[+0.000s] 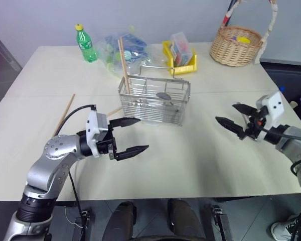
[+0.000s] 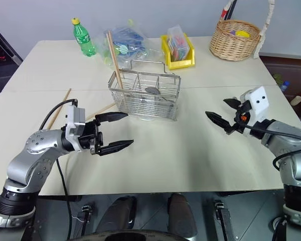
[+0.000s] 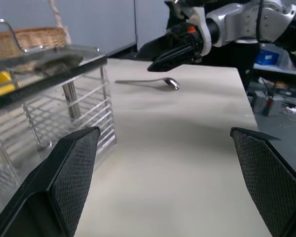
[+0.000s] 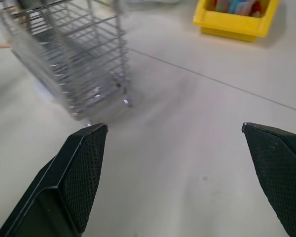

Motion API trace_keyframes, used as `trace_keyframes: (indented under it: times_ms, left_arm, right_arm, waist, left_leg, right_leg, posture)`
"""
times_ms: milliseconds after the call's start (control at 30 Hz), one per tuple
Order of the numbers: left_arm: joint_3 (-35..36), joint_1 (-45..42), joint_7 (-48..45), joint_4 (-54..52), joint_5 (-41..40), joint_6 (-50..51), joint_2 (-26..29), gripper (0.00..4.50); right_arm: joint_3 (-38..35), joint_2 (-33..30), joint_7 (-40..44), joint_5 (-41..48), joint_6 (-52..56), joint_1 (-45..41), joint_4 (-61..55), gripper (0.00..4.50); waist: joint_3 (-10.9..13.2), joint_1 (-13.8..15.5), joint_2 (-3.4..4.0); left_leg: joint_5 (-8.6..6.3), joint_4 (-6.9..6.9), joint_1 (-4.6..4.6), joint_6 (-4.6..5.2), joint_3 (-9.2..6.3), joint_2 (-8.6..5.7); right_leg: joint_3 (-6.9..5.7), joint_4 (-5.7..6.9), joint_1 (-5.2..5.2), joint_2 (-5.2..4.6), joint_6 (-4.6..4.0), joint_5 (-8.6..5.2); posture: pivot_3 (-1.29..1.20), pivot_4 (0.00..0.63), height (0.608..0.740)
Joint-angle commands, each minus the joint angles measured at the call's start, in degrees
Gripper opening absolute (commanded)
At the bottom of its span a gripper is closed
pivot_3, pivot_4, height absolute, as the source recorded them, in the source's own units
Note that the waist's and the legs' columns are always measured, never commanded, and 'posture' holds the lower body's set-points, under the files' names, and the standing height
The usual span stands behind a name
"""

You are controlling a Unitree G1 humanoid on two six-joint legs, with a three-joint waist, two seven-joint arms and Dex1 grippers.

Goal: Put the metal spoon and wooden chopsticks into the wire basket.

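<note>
Your left gripper (image 1: 129,135) and right gripper (image 1: 230,116) both hang released over bare table (image 1: 200,160). Beyond, wire basket (image 1: 155,98) holds a metal spoon (image 1: 164,96) and two of the wooden chopsticks (image 1: 123,63); another (image 1: 64,114) lies left. No readable labels.

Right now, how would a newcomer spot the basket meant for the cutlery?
On the beige table, look to its middle for the rectangular silver wire basket with see-through grid sides. The round tan wicker basket and yellow plastic bin sit farther back.
</note>
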Motion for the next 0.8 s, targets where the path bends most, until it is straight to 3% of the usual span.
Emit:
trace_keyframes:
  times_ms: [33,200,500,800]
  left_arm:
    - [-0.4,-1.2,1.3,-0.4,0.7,-1.3,-1.1,4.45]
    - [-0.3,-1.1,2.5,-0.4,1.5,-1.8,-1.8,4.45]
    - [1.0,1.0,6.0,-2.2,1.8,-2.2,-2.2,4.45]
    - [1.0,1.0,8.5,-2.6,2.5,-2.6,-2.3,4.45]
  right_arm:
    - [2.1,-2.7,3.2,-4.8,-4.4,-5.6,11.1,4.50]
    - [6.9,-3.5,5.7,-12.0,-11.0,-15.6,29.1,4.50]
    - [10.4,-0.8,0.2,-21.4,-18.7,-32.9,59.0,4.50]
    - [9.6,1.5,-4.7,-23.6,-19.7,-36.0,69.5,4.50]
  waist:
    - [0.0,0.0,0.00]
    - [0.0,-0.3,0.05]
    - [0.1,-0.3,0.16]
    - [0.1,-0.3,0.18]
  left_leg:
    - [0.00,0.05,0.00,0.00,0.03,0.00]
    - [0.00,0.04,0.02,0.00,0.06,0.00]
    - [0.00,-0.01,0.01,-0.01,0.09,0.00]
    - [0.01,0.02,0.00,-0.01,0.09,-0.02]
  right_leg:
    - [0.00,0.00,0.02,-0.01,0.00,0.00]
    - [0.01,0.01,0.00,-0.01,0.05,0.03]
    - [0.03,0.01,-0.03,-0.01,0.15,0.09]
    - [0.05,0.00,-0.02,-0.01,0.16,0.10]
  posture:
    - [0.00,0.150,0.740]
    - [0.00,0.150,0.740]
    - [0.00,0.150,0.740]
    - [0.00,0.150,0.740]
